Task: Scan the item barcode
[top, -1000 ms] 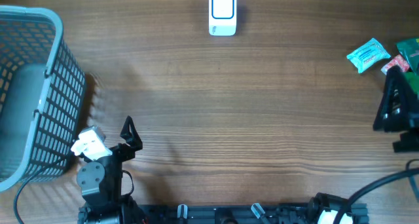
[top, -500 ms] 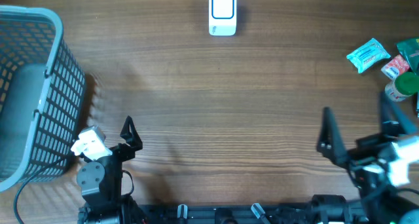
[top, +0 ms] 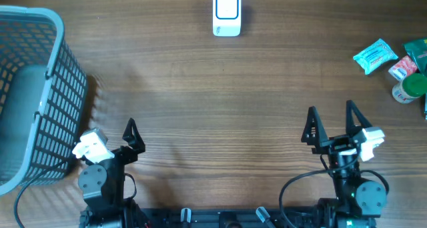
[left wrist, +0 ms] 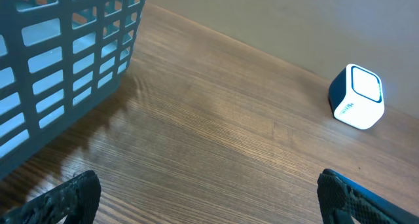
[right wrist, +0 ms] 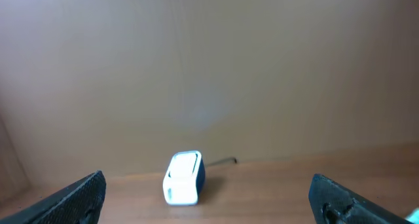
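The white barcode scanner [top: 227, 13] stands at the far middle of the table; it also shows in the left wrist view as a scanner [left wrist: 355, 97] and in the right wrist view as a scanner [right wrist: 184, 178]. Loose items lie at the far right: a teal packet [top: 375, 55], a green packet [top: 417, 51], a small red packet [top: 402, 67] and a green-capped bottle [top: 409, 89]. My right gripper [top: 330, 115] sits near the front edge, open and empty, well short of them. At the front left my left gripper [top: 112, 143] is open too, nothing between its fingers [left wrist: 73, 194].
A grey plastic basket [top: 40, 88] fills the left side, close to my left arm; its slotted wall [left wrist: 65, 60] looms in the left wrist view. The scanner's cable [right wrist: 222, 162] runs off behind it.
My right arm has swung from the far right edge by the items back to the front of the table, still open. The left arm has not moved.
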Controlling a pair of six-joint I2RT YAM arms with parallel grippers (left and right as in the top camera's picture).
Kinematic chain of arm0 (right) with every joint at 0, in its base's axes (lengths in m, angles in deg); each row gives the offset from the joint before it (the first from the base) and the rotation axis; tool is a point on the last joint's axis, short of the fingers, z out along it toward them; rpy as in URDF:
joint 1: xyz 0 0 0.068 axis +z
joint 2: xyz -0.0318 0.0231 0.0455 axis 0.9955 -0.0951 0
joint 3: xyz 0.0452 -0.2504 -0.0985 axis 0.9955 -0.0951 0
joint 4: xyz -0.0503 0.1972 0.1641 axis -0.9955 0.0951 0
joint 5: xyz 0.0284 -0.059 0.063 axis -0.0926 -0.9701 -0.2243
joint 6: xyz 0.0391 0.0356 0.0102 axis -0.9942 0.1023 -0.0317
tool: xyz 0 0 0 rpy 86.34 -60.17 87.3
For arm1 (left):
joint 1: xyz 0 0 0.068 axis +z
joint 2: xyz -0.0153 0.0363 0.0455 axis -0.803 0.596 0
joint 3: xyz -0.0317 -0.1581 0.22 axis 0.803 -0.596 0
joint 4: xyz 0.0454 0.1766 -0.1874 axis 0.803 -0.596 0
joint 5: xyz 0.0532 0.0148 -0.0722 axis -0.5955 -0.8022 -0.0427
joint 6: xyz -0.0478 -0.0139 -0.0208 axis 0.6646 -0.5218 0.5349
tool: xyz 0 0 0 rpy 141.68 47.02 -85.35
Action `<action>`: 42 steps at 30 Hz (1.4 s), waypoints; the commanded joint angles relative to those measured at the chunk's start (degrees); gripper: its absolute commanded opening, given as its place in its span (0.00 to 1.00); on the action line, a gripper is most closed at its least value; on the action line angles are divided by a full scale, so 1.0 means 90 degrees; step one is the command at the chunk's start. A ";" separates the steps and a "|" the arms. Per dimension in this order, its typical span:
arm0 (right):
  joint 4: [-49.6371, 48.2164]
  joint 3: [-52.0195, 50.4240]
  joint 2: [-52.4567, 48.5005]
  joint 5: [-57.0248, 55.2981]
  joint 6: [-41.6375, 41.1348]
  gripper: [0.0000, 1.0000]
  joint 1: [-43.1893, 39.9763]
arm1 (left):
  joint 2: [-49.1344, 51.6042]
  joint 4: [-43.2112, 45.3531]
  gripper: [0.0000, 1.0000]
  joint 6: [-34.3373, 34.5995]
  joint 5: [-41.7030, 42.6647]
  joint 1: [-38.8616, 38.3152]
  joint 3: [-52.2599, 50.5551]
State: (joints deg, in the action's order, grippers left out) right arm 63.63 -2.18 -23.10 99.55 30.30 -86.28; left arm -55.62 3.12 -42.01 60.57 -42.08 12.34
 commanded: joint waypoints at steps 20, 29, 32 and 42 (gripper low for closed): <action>0.1382 -0.0272 0.0112 -0.0913 0.0100 1.00 0.0146 | -0.0039 0.0024 1.00 -0.0129 0.0029 0.0017 -0.0034; 0.1382 -0.0272 0.0102 -0.0889 0.0364 1.00 0.0151 | -0.0039 0.0024 1.00 -0.0129 0.0029 0.0017 -0.0034; 0.1382 -0.0272 0.0102 -0.0891 0.0364 1.00 0.0151 | -0.0039 0.0024 1.00 -0.0129 0.0029 0.0017 -0.0034; 0.1382 -0.0272 0.0102 -0.0889 0.0364 1.00 0.0151 | -0.0039 0.0024 1.00 -0.0131 0.0027 0.0017 -0.0034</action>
State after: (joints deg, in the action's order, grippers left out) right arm 76.18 -4.54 -22.84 92.52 33.06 -85.43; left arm -55.62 3.12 -42.03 60.55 -42.08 12.34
